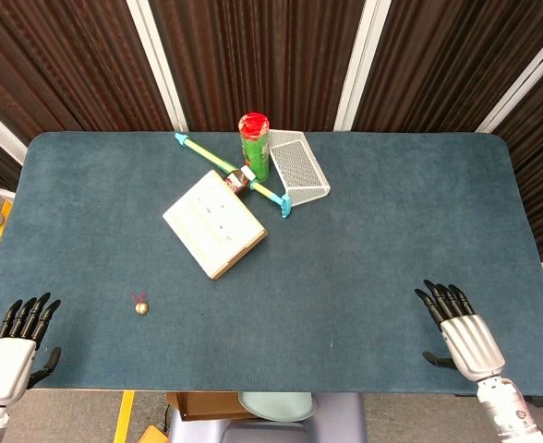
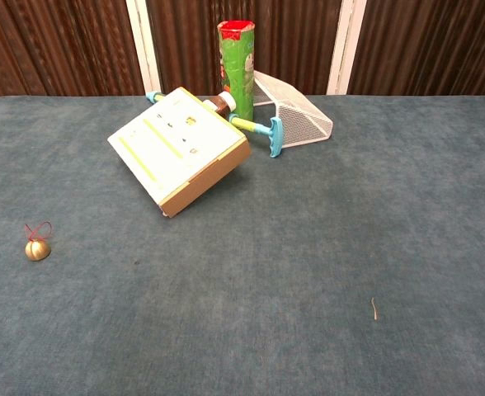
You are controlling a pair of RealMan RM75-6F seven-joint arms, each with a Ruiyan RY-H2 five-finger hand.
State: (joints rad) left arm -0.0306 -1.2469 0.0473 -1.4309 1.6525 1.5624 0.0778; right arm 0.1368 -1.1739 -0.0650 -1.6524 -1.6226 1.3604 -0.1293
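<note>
My left hand (image 1: 18,343) hovers over the near left corner of the blue table (image 1: 392,231), fingers stretched out and apart, holding nothing. A small gold bell (image 1: 141,306) with a red loop sits a short way to its right, also seen as the bell (image 2: 36,248) in the chest view. My right hand (image 1: 458,330) is held above the table near the front right edge, fingers spread and empty. Neither hand shows in the chest view.
A white flat box (image 1: 215,222) lies mid-table, one end propped up (image 2: 181,150). Behind it stand a green can with a red lid (image 1: 255,146), a cyan and yellow stick (image 1: 235,173) and a tipped white mesh basket (image 1: 297,164).
</note>
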